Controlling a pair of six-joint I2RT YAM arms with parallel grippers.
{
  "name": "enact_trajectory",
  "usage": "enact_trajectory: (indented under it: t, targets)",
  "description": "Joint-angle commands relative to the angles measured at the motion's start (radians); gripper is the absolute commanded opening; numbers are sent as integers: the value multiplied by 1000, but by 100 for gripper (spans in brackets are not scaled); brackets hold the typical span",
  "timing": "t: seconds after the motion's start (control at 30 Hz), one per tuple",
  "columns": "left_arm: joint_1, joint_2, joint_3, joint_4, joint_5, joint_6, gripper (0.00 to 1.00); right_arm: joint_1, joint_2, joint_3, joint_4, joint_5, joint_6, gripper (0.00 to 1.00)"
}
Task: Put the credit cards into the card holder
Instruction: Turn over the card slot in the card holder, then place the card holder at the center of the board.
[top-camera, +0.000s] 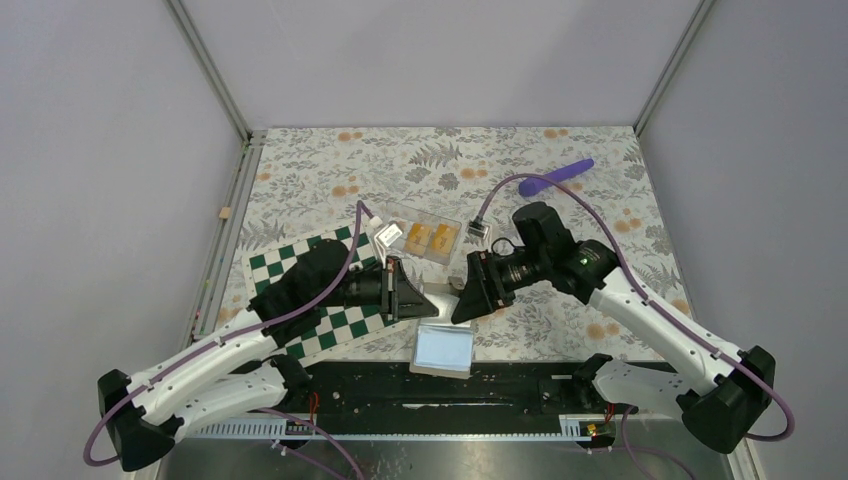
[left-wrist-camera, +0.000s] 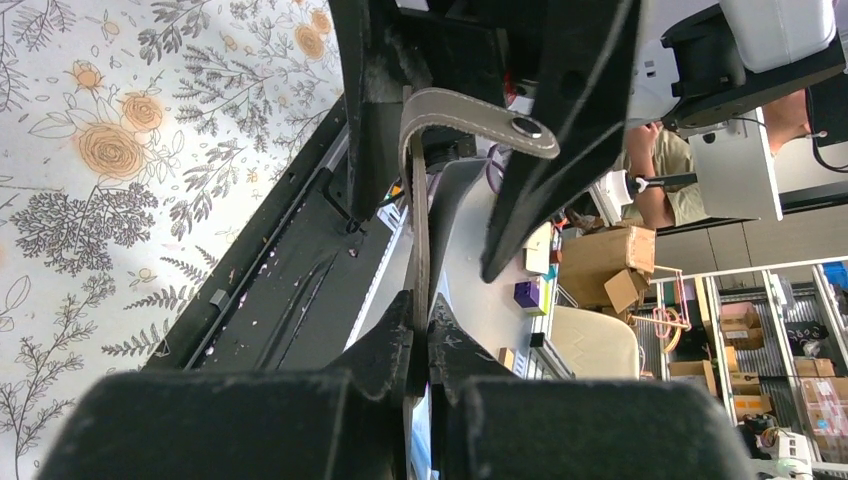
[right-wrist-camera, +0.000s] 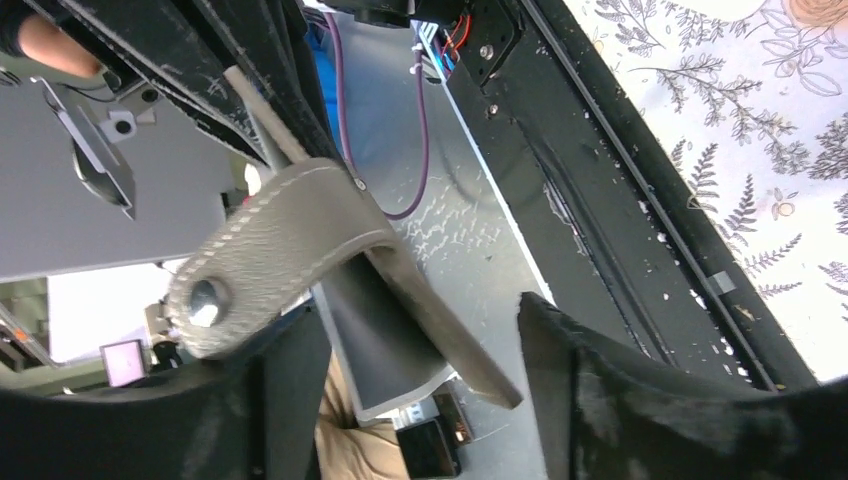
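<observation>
- Above the near edge of the table (top-camera: 560, 335), just in front of the two grippers, is a flat pale-blue panel (top-camera: 443, 349). It is part of the card holder held up in the left gripper.
- The step in hand looks like readying the card holder (top-camera: 437, 298) rather than loading it, since no card is in either gripper.
- The left gripper (left-wrist-camera: 420, 320) is pinched fully shut on the holder's thin edge. It holds the holder upright above the near middle of the table.
- The holder is grey stitched leather with a curled strap ending in a metal snap (right-wrist-camera: 205, 300).
- The right gripper (right-wrist-camera: 415, 315) faces the left one from the right. Its jaws stand apart around the strap end, with a clear gap on one side, so I judge it has nothing clamped.
- The next move likely calls for the right jaws to close on the flap and peel it back, exposing a slot. The leather is limp, so it may slip or fold.
- The chessboard (top-camera: 330, 330) lies under the left arm, to the left.
- Farther back, the credit cards (top-camera: 418, 238) are two small orange-yellow rectangles lying side by side in a clear tray (top-camera: 400, 213). They are apart from both grippers.
- At the far right lies a purple rod (top-camera: 556, 176), well clear of the work.
</observation>
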Motion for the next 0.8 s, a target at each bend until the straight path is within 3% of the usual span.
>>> enact_trajectory:
  t: [0.0, 0.33, 0.47, 0.53, 0.6, 0.77]
  targets:
    - [3, 27, 79, 3, 60, 16, 0, 10, -18, 93, -84, 1, -80, 81]
    - [1, 78, 140, -87, 137, 88, 0, 94, 86, 261, -302, 95, -266, 95]
    - [2, 79, 142, -88, 171, 94, 0, 139, 138, 297, -358, 121, -304, 92]
    - [1, 73, 140, -83, 180, 98, 0, 142, 152, 297, -354, 112, -308, 82]
    - [1, 65, 134, -76, 180, 99, 0, 142, 165, 301, -353, 91, -313, 61]
    - [1, 48, 121, -55, 169, 91, 0, 142, 182, 277, -300, 11, -285, 28]
